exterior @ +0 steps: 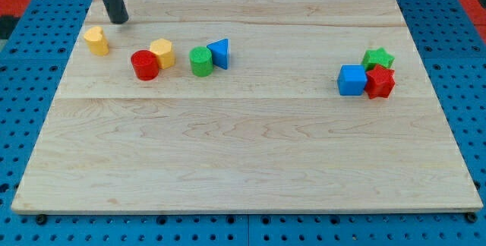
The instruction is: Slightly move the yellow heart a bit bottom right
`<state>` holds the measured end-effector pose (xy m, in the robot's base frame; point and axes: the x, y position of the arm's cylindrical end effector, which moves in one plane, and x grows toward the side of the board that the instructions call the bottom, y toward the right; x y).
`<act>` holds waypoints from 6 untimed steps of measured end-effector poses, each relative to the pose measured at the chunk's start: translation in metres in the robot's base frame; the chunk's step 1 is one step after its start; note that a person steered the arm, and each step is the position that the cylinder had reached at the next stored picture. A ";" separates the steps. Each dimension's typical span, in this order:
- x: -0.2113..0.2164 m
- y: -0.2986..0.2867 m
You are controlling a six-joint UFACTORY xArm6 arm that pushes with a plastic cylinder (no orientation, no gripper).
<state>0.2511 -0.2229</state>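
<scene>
The yellow heart [96, 39] stands near the board's top left corner. My tip [119, 20] rests on the board just above and to the right of the heart, a small gap apart. To the right lie a red cylinder [144, 64] touching a yellow hexagon block [162, 52]. Further right a green cylinder [200, 61] touches a blue triangle [220, 52].
At the view's right a blue cube [351, 80], a red star [380, 82] and a green star [377, 58] sit bunched together. The wooden board [250, 155] lies on a blue perforated surface.
</scene>
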 end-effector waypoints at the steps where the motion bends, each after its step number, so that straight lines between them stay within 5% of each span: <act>1: 0.002 -0.038; 3: 0.053 -0.053; 6: 0.072 -0.044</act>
